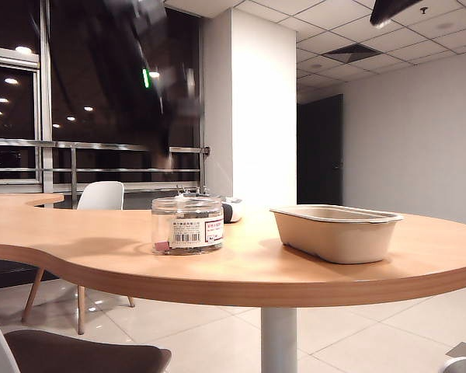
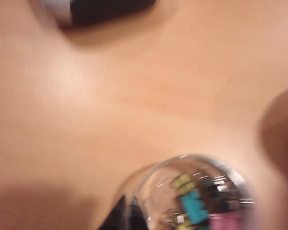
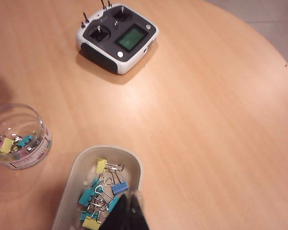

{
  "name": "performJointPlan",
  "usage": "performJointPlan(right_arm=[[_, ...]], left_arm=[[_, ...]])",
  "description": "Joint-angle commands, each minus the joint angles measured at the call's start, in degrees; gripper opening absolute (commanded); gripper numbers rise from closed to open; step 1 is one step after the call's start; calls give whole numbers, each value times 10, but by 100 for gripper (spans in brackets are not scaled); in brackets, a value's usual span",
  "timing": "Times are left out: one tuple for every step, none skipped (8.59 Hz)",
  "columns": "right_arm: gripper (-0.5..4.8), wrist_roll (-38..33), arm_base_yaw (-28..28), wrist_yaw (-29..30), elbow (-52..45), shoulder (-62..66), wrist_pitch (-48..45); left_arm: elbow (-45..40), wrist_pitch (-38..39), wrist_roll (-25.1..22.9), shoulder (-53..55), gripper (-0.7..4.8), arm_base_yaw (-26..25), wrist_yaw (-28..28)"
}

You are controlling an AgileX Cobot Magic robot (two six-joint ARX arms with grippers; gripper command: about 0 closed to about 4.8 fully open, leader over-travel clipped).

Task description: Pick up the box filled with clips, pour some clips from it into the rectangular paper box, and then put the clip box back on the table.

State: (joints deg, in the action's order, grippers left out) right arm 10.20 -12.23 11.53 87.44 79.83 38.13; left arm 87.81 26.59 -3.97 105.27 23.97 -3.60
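Note:
The box filled with clips, a clear round jar with a barcode label, stands upright on the table, and nothing holds it. The rectangular paper box sits to its right. My left arm is a dark blur high above the jar. In the left wrist view the jar is blurred below the left gripper, which is shut and empty. My right gripper is shut and empty over the paper box's rim. Several coloured clips lie in that box. More clips stay in the jar.
A white and dark grey remote controller lies on the table beyond the jar and shows behind it in the exterior view. White chairs stand past the table's curved edge. A dark part of the right arm hangs at the upper right.

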Motion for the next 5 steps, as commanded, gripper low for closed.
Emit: performJointPlan(right_arm=[[-7,-1,-1,-48,-57,-142,-20],[-7,-16,-1,-52,-163,-249,-111],[-7,-27,-1,-52,-259,-334,-185],[-7,-27,-1,-57,-409,-448,-266],[-5,-27,0,-79,-472,-490,-273]], left_arm=[[-30,-7,61,-172,-6,13,33],[-99,-63,57,-276,-6,29,19],[-177,-111,44,-363,-6,42,17],[-306,-140,28,-483,-6,55,11],[-371,-148,12,-539,-6,54,12]])
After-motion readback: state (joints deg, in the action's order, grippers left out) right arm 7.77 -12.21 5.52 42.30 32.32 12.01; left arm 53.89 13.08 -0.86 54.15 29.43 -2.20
